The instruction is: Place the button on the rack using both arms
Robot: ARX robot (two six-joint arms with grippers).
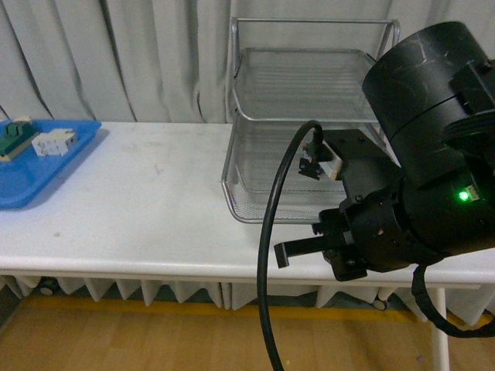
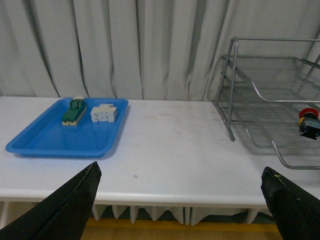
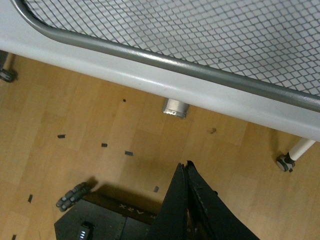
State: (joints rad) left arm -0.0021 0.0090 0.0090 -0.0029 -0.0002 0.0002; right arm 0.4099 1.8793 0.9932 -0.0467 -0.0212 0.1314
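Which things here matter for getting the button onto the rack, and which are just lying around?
Part of the job:
- button, already lying in the rack's bottom tray
- rack
- left gripper, open
- right gripper, closed with nothing in it

Just lying about:
- blue tray
- green switch block
- white breaker

Left pincer [image 2: 182, 212] spread wide, black fingertips [image 2: 70, 210] high over white bench [image 2: 170, 150]. Beyond and off to one side, blue tray [image 2: 55, 137] with green switch block [image 2: 74, 111] and white breaker [image 2: 104, 113]. Opposite side, rack [image 2: 235, 90], button [image 2: 308, 122] inside on mesh.
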